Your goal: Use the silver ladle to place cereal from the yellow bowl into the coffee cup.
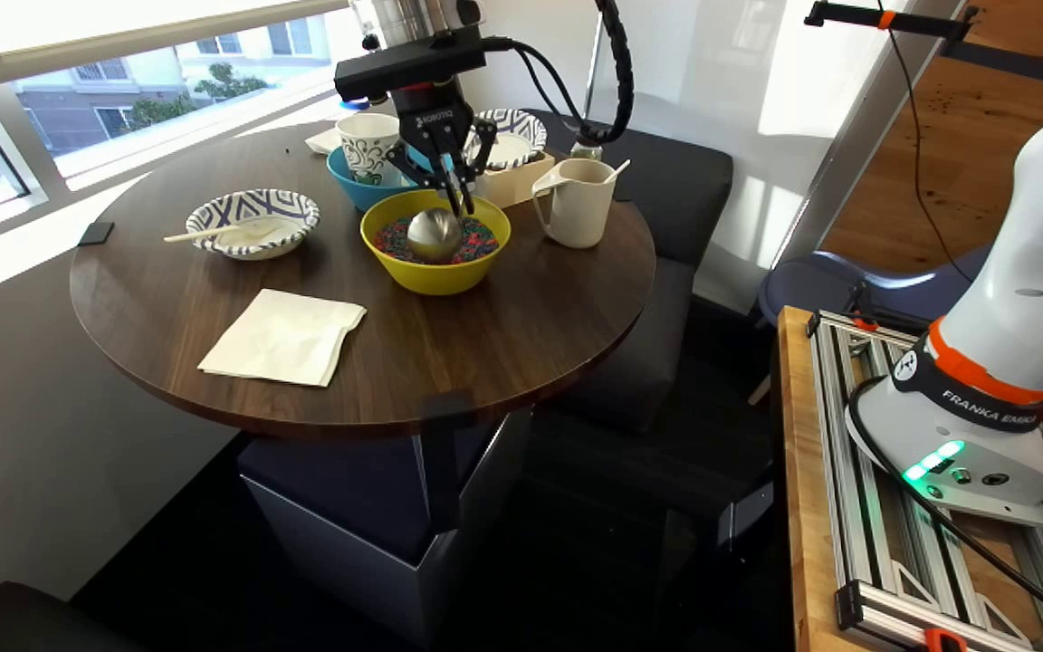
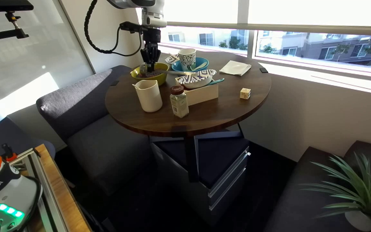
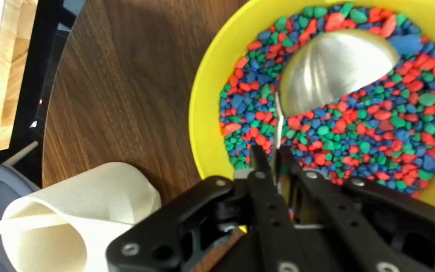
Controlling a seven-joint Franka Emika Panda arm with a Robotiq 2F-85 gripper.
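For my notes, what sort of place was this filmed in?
Probably an office break corner, though the pictures do not prove it: there is a round table, a cushioned grey seat beside it, and a drawer cabinet under the tabletop.

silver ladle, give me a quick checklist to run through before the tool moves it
1. Handle of silver ladle gripped by tool: not yet, fingers still closing.
2. Grip firm enough for scooping: cannot tell.
3. Load of cereal in silver ladle: cannot tell from these views.
4. Yellow bowl upright on the table: ok.
5. Patterned paper cup upright, top open: ok, standing in the blue bowl.
6. White pitcher apart from yellow bowl: ok.
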